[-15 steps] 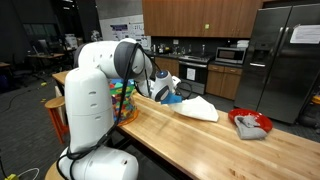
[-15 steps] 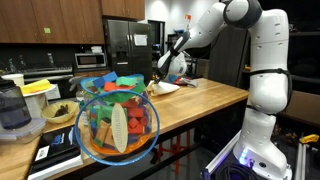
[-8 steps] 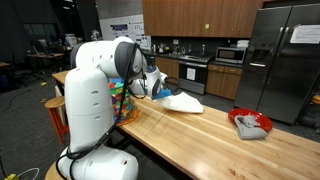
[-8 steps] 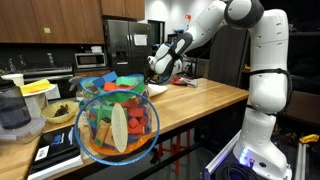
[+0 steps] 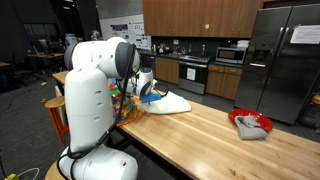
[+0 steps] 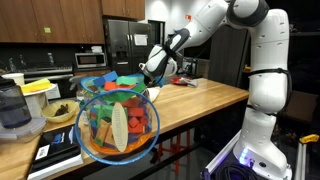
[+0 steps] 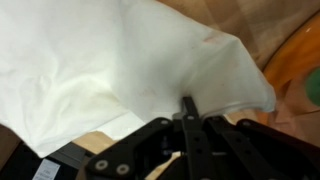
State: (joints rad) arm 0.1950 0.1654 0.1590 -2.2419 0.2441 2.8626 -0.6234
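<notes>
White cloth (image 7: 130, 70) fills my wrist view, one edge pinched in the claw (image 7: 188, 108), whose fingers are pressed together on the fabric. Because only that edge is caught, the rest sags and lies spread on the wooden desk (image 5: 215, 140) in an exterior view, near the bowl of toys (image 6: 118, 122) and well apart from the red bowl (image 5: 250, 122).

A: What sits on the bench (image 5: 190, 140)?
B: A red bowl (image 5: 237, 117) with a grey rag (image 5: 252, 128), at three o'clock.
A: And close to the camera?
B: A glass bowl (image 6: 82, 122) of coloured blocks (image 6: 102, 115), six o'clock; fridge (image 5: 285, 60) at eleven.
</notes>
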